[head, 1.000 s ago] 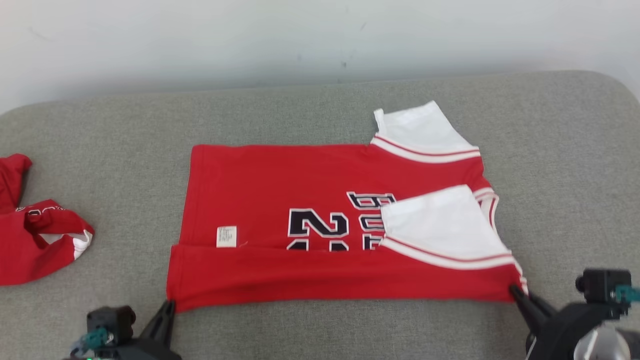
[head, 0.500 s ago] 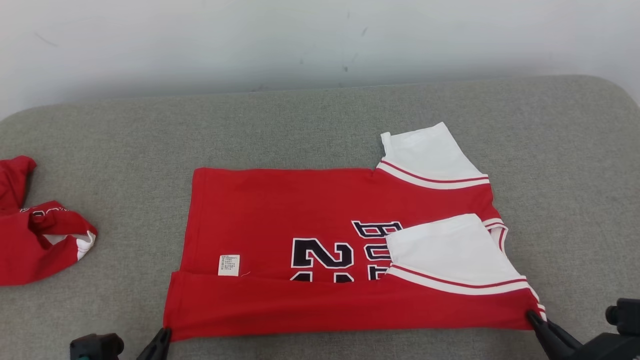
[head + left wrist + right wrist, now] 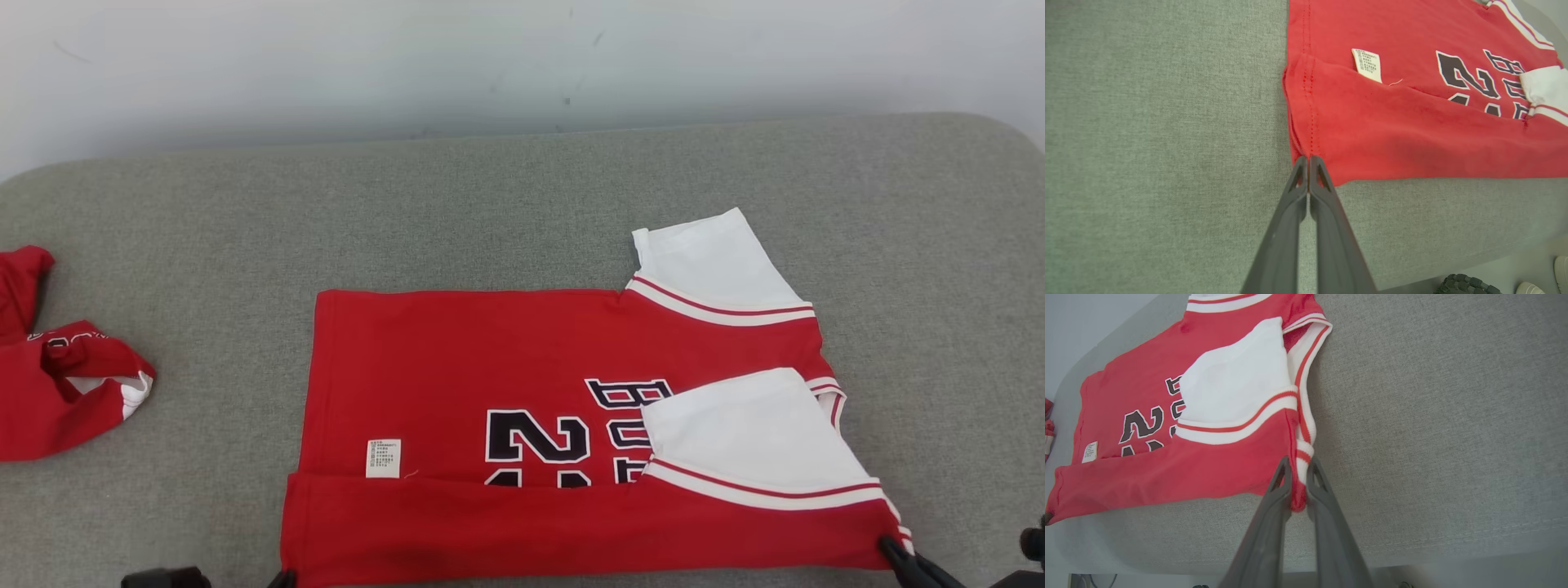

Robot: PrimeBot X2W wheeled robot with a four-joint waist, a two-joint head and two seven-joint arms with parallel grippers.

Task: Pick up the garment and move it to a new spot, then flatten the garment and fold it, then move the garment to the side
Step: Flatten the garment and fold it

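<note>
**Position:** The garment (image 3: pixel 490 376) lies flat on the grey cushion (image 3: pixel 204 229), from centre to 6 o'clock in the head view. Its near long edge is turned over as a band.

**Grips:** The left gripper (image 3: pixel 1308 160) has its jaws fully closed, pinching the hem corner at 7 o'clock. The right gripper (image 3: pixel 1298 461) has its jaws nearly closed on the shoulder-side corner at 5 o'clock.

**Recommendation:** The step appears to be dragging the garment toward the near edge. Draw both corners a little further toward 6 o'clock together and level, keeping the edge taut.

**Obscured:** The head view's bottom edge cuts off both grippers. How many layers the left jaws hold cannot be determined. A second red garment (image 3: pixel 57 400) at 9 o'clock is partly out of frame.
</note>
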